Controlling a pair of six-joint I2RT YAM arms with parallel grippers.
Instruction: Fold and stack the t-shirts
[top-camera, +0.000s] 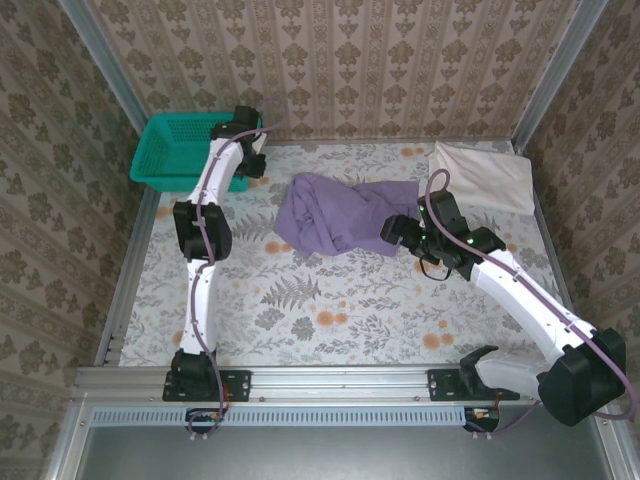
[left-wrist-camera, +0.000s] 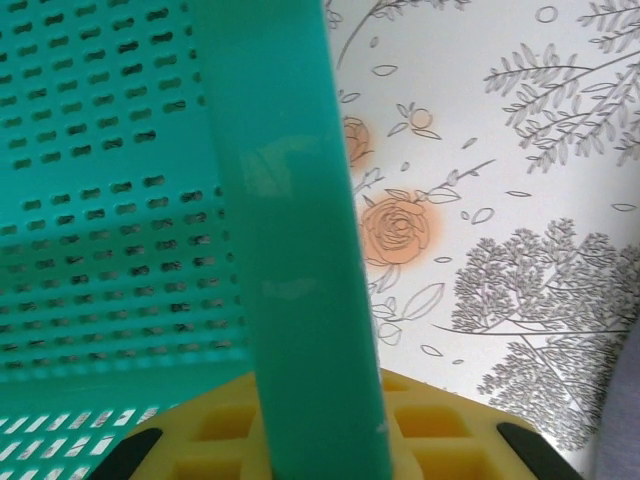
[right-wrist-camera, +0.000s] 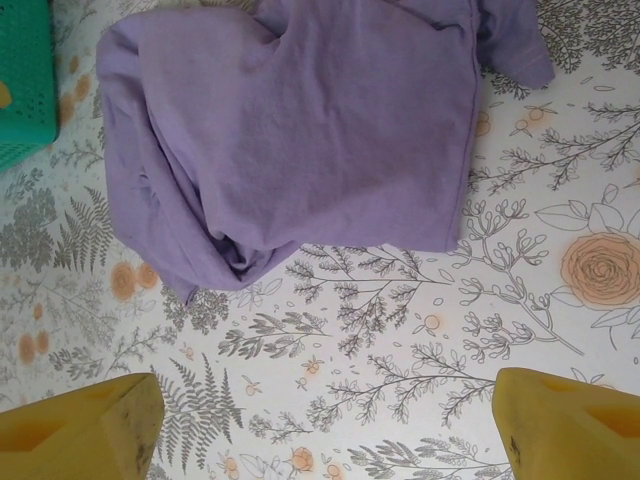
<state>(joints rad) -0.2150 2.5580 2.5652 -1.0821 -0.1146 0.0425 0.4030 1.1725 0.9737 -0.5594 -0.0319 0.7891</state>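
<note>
One lavender t-shirt (top-camera: 335, 215) lies crumpled at the centre of the table (top-camera: 330, 320), long axis nine-to-three; an off-white t-shirt (top-camera: 485, 175) lies at two o'clock. The right tool (top-camera: 398, 232), jaws spread wide and empty, is nearer, at the lavender shirt's three o'clock. The left tool (top-camera: 248, 140) straddles the teal mesh basket (top-camera: 165, 150) rim, grip unclear.

surface: table (top-camera: 330, 300), flat, covered in a pale floral print | far-left corner: teal basket (top-camera: 160, 150) standing on it | centre, toward the far side: lavender t-shirt (top-camera: 335, 215), crumpled in a loose heap | far-right corner: off-white t-shirt (top-camera: 485, 175), lying flat, apart from the lavender one
</note>
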